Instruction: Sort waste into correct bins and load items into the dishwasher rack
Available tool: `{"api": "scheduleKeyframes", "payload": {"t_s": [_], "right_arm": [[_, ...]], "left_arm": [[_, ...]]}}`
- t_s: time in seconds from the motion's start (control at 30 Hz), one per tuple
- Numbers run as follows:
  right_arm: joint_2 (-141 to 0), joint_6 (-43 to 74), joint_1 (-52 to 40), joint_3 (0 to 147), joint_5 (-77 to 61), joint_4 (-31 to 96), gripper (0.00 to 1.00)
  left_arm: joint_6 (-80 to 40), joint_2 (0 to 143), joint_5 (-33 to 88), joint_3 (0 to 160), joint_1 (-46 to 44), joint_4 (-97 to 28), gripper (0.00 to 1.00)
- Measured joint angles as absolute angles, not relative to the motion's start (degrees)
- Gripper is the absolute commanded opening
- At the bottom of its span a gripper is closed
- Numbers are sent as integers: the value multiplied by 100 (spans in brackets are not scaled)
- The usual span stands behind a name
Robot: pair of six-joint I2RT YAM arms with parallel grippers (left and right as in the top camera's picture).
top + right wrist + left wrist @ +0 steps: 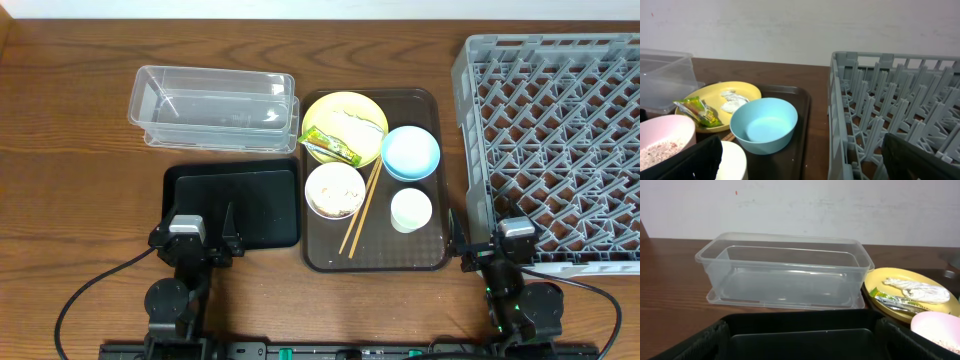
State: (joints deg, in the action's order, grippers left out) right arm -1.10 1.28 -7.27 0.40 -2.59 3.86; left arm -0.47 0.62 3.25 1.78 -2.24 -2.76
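Observation:
On the brown serving tray (425, 255) sit a yellow plate (345, 125) with a green-yellow wrapper (330, 147) and a white tissue (362, 127), a light blue bowl (411, 153), a pale pink bowl (334, 190) holding rice, a small white cup (411, 210) and wooden chopsticks (361, 211). The clear tub (213, 107) stands at back left, the black tray (235, 205) in front of it. The grey rack (555, 150) is at right. My left gripper (202, 242) is open and empty at the black tray's near edge. My right gripper (478, 250) is open and empty by the rack's near left corner.
The wooden table (70, 150) extends left of the bins. In the left wrist view the tub (785, 270) is straight ahead, the plate (905, 292) to its right. In the right wrist view the blue bowl (764, 125) and rack wall (840, 110) lie ahead.

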Motion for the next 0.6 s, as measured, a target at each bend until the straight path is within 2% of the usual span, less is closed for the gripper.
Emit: {"api": "scheduleKeyframes", "payload": {"t_s": [0.27, 0.6], "right_arm": [[-158, 392, -725, 226, -259, 705, 99], [-1673, 683, -725, 1900, -209, 1892, 99]], "left_arm": [[-154, 309, 325, 408, -224, -746, 95], [-169, 2635, 451, 2554, -224, -2016, 95]]}}
